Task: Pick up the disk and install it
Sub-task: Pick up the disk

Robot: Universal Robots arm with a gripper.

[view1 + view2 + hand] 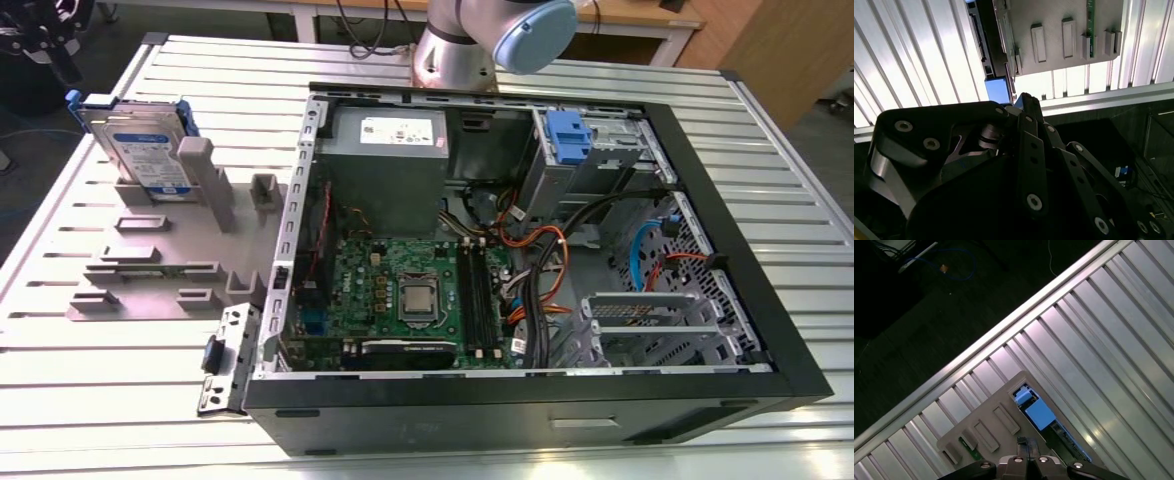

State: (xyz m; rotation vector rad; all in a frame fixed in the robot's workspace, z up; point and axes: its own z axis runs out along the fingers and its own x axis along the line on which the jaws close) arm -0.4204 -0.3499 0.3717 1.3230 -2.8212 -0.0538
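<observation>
The disk (140, 150) stands on edge in a slot of the grey holder block (147, 270), on the exterior view's left, beside the open computer case (534, 405). It is silver with a white-and-blue label and blue rails. In the first wrist view I look down on the disk's blue rail (1038, 414) and the holder block (986, 427). My gripper (1028, 444) hangs just above them. In the second wrist view the gripper's black linkage (1024, 107) reaches toward the disk's blue end (998, 89) and the holder block (1064, 30). Nothing is held.
The case lies open on a slatted metal table (120, 400), showing the motherboard (414, 290), cables and a blue latch (567, 135) at a drive bay. A metal cage (641, 320) sits inside on the exterior view's right. The arm's base (467, 45) stands behind the case.
</observation>
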